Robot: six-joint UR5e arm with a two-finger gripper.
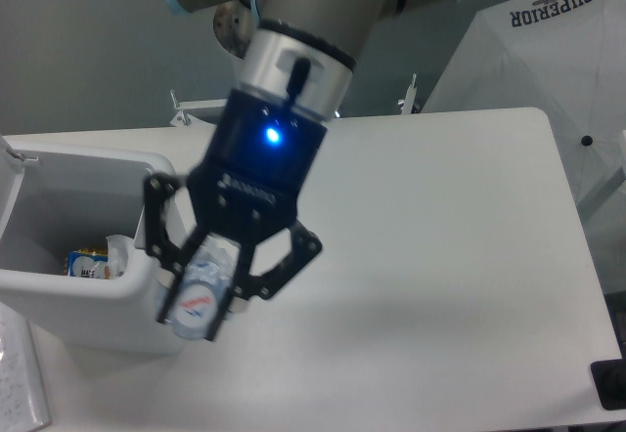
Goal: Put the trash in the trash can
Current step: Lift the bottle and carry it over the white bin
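Up close to the camera, the single gripper point(201, 300) hangs above the near right corner of the trash can point(59, 290), its two black fingers point(156, 237) clenched around one piece of trash: a clear plastic bottle point(201, 295) seen end-on, with a round pale face bearing a red and blue mark turned toward the lens. The bottle sits between the fingers, held in the air, and in this view it overlaps the bin's right wall and rim; whether it is over the opening or just outside it I cannot tell. One blue light point(269, 137) glows on the gripper's dark body, below a silver wrist ring of the arm point(313, 21).

One trash can stands on the left part of the white table point(450, 256), white and boxy with a thick rim. Inside it, at the bottom, lie two visible things: a small carton with blue and yellow print point(88, 264) and a pale crumpled piece point(119, 254) just beside it, touching or nearly so. A second clear plastic item cannot be made out anywhere. One white umbrella point(548, 70) with dark lettering stands beyond the table's far right corner, and one flat pale object point(20, 373) lies at the lower left edge, near the bin.
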